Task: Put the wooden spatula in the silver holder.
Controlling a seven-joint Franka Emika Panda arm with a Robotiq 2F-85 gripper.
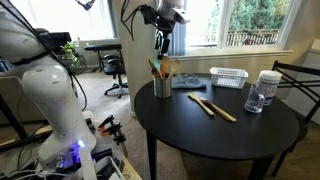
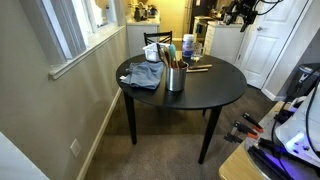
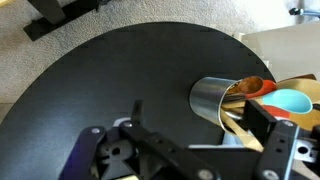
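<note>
The wooden spatula (image 1: 201,104) lies flat on the round black table (image 1: 200,135), just to the right of the silver holder (image 1: 162,86). The holder stands upright with several utensils in it, among them a brown wooden spoon and a blue one. It also shows in an exterior view (image 2: 176,78) and in the wrist view (image 3: 213,101). My gripper (image 1: 160,46) hangs well above the holder, open and empty. In the wrist view its fingers (image 3: 198,113) stand wide apart, with the holder far below and off to the right.
A longer thin-handled wooden utensil (image 1: 223,110) lies beside the spatula. A white mesh basket (image 1: 228,77) and a clear jar with a white lid (image 1: 267,86) stand at the back. A blue cloth (image 2: 145,75) lies on the table. A chair (image 1: 300,85) stands by the table.
</note>
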